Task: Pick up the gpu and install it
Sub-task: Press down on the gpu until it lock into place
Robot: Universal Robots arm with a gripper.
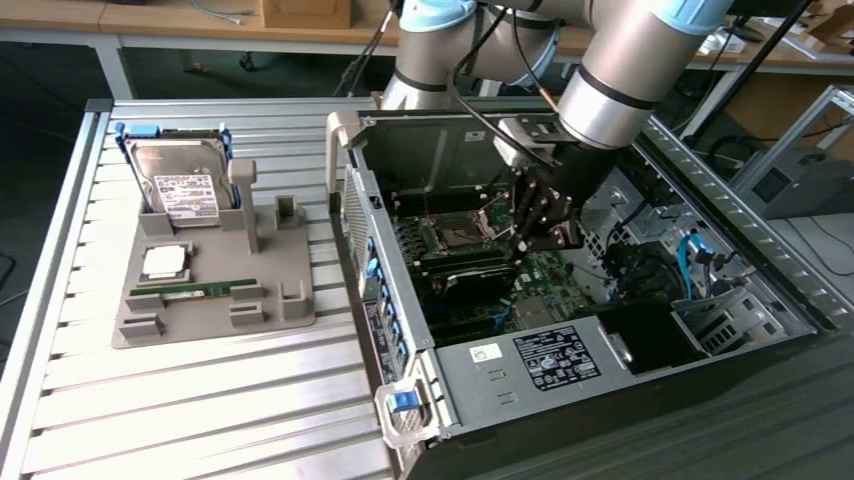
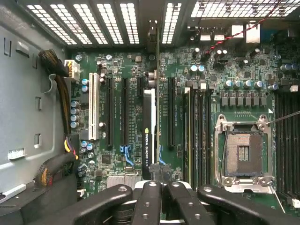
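One silver-and-blue robot arm (image 1: pixel 607 80) reaches down into the open black computer case (image 1: pixel 561 300) lying on its side on the slatted metal tabletop (image 1: pixel 200 410); its black end effector (image 1: pixel 545 215) is deep inside, over the green motherboard (image 1: pixel 554 285). Beside the case, toward the tabletop's edge at the exterior view's left, a grey moulded parts tray (image 1: pixel 214 280) carries a silver boxy hard drive with a white label (image 1: pixel 180 185), a square silver processor chip (image 1: pixel 164 261) and a narrow green RAM stick (image 1: pixel 194 288).

In the wrist view, the end effector (image 2: pixel 161 187) has its black fingers (image 2: pixel 149 199) pressed together on the edge of the gpu (image 2: pixel 149 136), a thin card seen edge-on with a black shroud and white lettering; the card stands upright among the long black expansion slots (image 2: pixel 124 112), reaching toward the case's vented rear wall (image 2: pixel 112 21); the empty silver-framed processor socket (image 2: pixel 241 152) lies well apart from it.
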